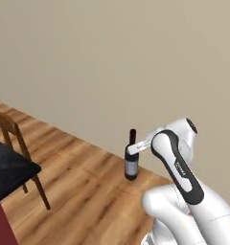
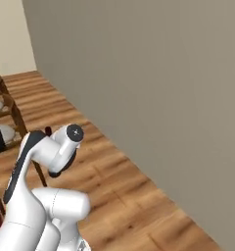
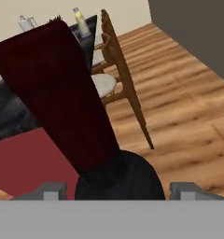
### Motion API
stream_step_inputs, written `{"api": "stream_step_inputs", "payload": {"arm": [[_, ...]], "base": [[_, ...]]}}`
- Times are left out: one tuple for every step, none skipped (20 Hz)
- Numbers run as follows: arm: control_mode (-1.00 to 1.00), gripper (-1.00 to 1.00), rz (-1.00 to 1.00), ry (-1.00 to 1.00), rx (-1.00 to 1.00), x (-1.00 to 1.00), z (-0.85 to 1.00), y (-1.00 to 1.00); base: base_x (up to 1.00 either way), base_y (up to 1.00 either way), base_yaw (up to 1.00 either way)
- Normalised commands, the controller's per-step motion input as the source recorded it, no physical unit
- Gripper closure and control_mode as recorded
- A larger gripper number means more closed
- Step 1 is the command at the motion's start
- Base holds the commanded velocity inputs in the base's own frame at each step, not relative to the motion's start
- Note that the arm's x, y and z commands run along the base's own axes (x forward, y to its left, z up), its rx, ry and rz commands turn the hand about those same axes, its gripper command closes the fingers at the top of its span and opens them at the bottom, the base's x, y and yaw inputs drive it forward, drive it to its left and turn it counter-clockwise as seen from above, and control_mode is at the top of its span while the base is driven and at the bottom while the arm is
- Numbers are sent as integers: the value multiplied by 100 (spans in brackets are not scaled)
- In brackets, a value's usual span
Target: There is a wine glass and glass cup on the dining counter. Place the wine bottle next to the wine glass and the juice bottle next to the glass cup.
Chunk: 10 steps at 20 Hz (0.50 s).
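Wine bottle (image 1: 132, 161) upright in my gripper (image 1: 136, 149), fingers clamped below its neck, carried over wooden floor. Dining counter (image 3: 20, 105) lies ahead, beyond the chair (image 3: 121, 88); juice bottle (image 3: 81, 21) stands at its far end, well apart

wine bottle (image 1: 131, 165) label, unreadable

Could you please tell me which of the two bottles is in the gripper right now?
The dark, red-necked wine bottle is in the gripper; the yellow juice bottle stands far off on the black counter.
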Motion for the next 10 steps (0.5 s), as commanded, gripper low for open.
{"api": "stream_step_inputs", "payload": {"arm": [[100,100,0,0,0,0,0,0],[100,100,0,0,0,0,0,0],[100,100,0,0,0,0,0,0],[100,100,0,0,0,0,0,0],[100,100,0,0,0,0,0,0],[100,100,0,0,0,0,0,0],[100,100,0,0,0,0,0,0],[100,100,0,0,0,0,0,0],[100,100,0,0,0,0,0,0],[100,100,0,0,0,0,0,0]], "base": [[68,-7,51],[68,-5,51],[69,-3,50],[68,-2,51],[67,-2,52],[68,-2,51],[69,-2,51],[70,-1,51],[70,-2,51],[69,-2,52]]}}
